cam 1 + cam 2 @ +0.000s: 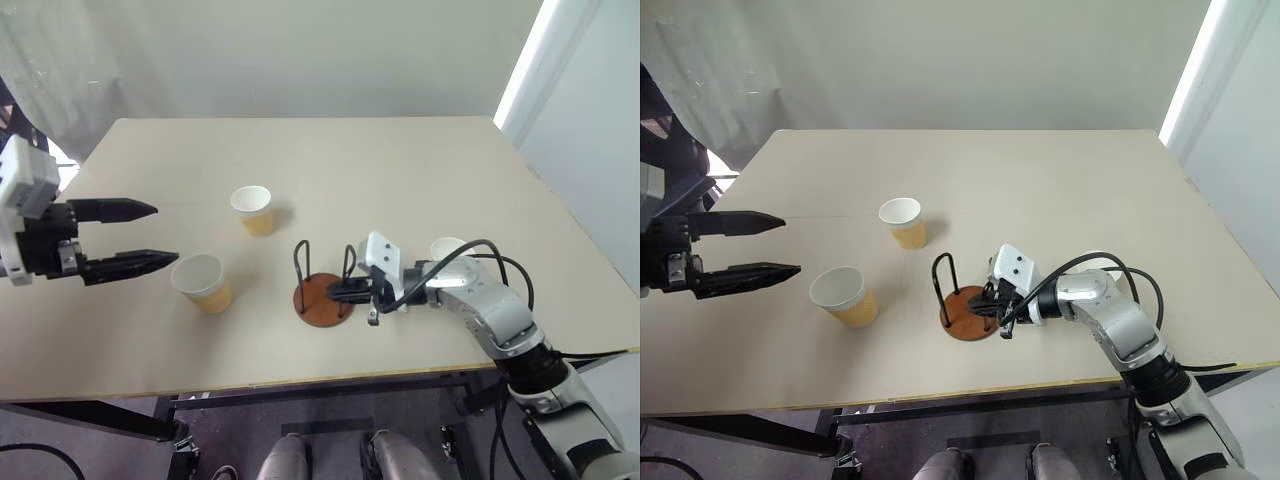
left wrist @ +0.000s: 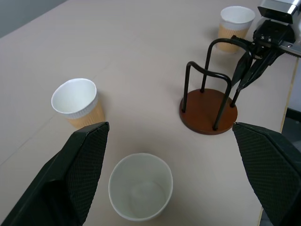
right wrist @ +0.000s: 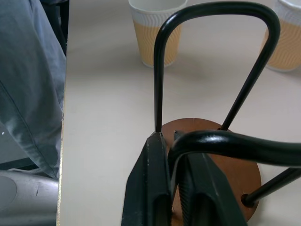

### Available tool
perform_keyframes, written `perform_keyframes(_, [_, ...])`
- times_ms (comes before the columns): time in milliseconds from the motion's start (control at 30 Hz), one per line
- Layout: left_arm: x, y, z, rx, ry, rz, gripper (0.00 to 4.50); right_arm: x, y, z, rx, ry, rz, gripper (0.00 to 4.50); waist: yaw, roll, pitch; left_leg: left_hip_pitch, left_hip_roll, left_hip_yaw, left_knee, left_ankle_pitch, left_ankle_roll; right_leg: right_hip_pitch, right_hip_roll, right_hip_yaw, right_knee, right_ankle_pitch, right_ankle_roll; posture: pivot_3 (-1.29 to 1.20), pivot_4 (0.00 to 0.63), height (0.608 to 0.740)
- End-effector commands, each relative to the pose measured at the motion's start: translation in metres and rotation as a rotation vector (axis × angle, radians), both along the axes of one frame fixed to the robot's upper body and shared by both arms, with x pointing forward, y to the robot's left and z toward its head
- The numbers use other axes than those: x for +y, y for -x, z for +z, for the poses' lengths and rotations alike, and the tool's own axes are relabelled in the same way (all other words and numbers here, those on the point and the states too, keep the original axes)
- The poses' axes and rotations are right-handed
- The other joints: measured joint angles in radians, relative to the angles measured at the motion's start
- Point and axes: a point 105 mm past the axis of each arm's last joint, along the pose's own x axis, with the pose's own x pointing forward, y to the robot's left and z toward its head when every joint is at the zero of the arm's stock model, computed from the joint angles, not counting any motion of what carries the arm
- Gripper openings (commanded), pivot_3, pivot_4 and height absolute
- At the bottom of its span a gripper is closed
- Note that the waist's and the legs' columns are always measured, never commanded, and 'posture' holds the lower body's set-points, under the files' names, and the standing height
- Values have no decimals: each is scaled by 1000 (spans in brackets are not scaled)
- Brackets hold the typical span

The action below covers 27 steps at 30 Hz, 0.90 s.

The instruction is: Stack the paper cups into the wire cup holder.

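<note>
Three paper cups stand upright on the table: one (image 1: pixel 251 209) toward the back, one (image 1: pixel 201 282) nearer on the left, and one (image 1: pixel 447 247) partly hidden behind my right arm. The wire cup holder (image 1: pixel 318 305), a brown disc with two dark wire loops, stands empty near the front edge. My right gripper (image 1: pixel 335 291) reaches in from the right, shut on the holder's near loop (image 3: pixel 211 141), with a finger on each side of the wire. My left gripper (image 1: pixel 165 233) hovers open at the left, level with the nearer cup (image 2: pixel 141 186) and clear of it.
The beige table (image 1: pixel 400 160) has its front edge just below the holder and my right arm. A pale curtain (image 1: pixel 60 70) hangs at the back left. A bright panel (image 1: pixel 530 60) runs along the right side.
</note>
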Motion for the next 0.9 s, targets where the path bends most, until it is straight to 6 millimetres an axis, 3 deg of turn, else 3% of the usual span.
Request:
perform_keyframes(33, [-1,1,12,-50,-31,-7,4500,0,1,15,-60,-18,36,1427,0,0,0,0,0,0,0,0,0,0,0,0,0,0,0,0,150,740])
perform_keyframes(267, [-2,-1,13,-54,-33,-13,4500,-13,1,17,-85,41,57,3959,1,0,0,0,0,0,0,0,0,0,0,0,0,0,0,0,150,740])
perform_keyframes(333, [-2,-2,14,-56,-33,-14,4500,-26,2,18,-80,93,61,3959,2,0,0,0,0,0,0,0,0,0,0,0,0,0,0,0,150,740])
perform_keyframes(533, [0,-3,18,-70,-28,-24,4500,-100,3,24,-125,397,9,3959,8,0,0,-3,0,0,1,-1,0,0,0,0,-2,0,-1,0,150,740])
perform_keyframes(600, [-2,-1,22,-87,-31,-38,4500,-115,7,42,-140,432,-7,3959,8,-1,0,-4,0,0,0,-1,0,-1,0,0,-2,0,-1,0,150,740])
perform_keyframes(733, [-25,14,51,-168,-13,-153,4500,-138,6,92,-235,439,-81,3959,6,-1,1,-4,0,0,0,-1,0,-2,1,0,-1,-1,0,0,150,740])
perform_keyframes(800, [-29,14,49,-157,-26,-180,4500,-148,-3,106,-294,471,-134,3959,4,-1,1,-4,1,0,0,0,0,-2,1,1,-1,-1,0,0,150,740])
perform_keyframes(900, [-27,4,27,-95,-61,-162,4500,-158,-21,102,-314,524,-195,3959,4,-1,1,1,1,0,-1,-1,1,1,1,1,-1,-2,2,0,150,740])
